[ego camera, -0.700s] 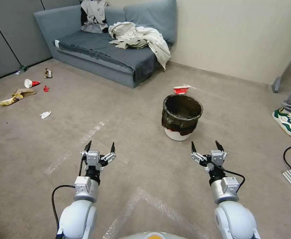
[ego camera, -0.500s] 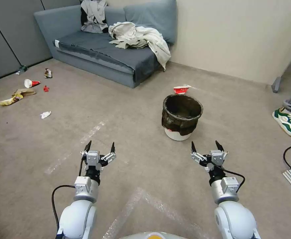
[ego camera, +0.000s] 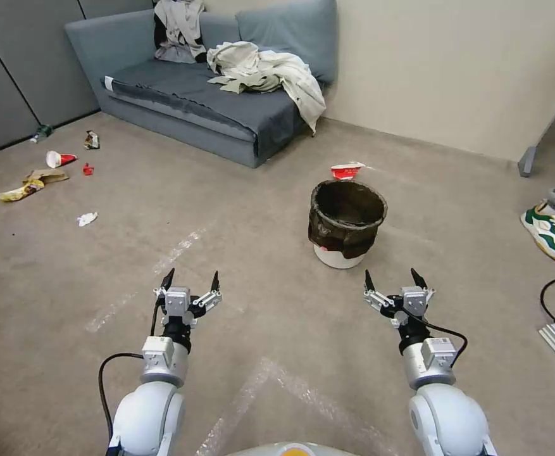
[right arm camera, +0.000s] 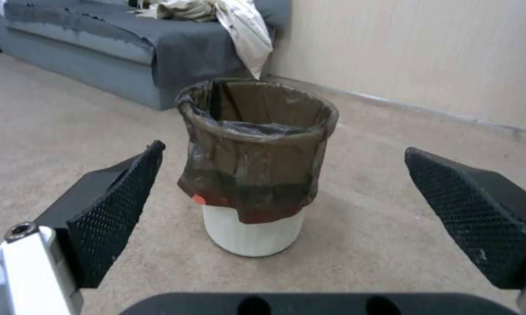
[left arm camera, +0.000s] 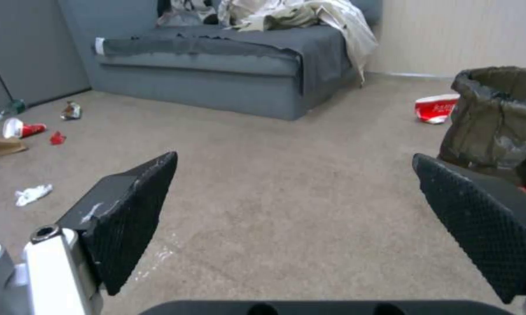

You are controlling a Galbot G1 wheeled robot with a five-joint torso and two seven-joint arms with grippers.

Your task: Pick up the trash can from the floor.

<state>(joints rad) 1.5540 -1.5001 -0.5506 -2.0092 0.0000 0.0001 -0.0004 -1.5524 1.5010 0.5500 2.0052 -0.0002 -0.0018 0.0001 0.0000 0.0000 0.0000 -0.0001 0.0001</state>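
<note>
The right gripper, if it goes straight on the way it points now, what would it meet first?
Most likely the trash can: it stands upright on the floor, centred between the open fingers of the right gripper. Nothing lies between them.

The head view looks forward and down from high on the robot, taking in both arms, a wide stretch of floor and a sofa against the far wall. The left wrist view sits low, near the carpet, facing forward between the left pincer pads toward that sofa, with the trash can at its edge. The right wrist view, equally low, faces the trash can squarely and from near, between the right pincer pads. All three share the trash can and sofa.
</note>
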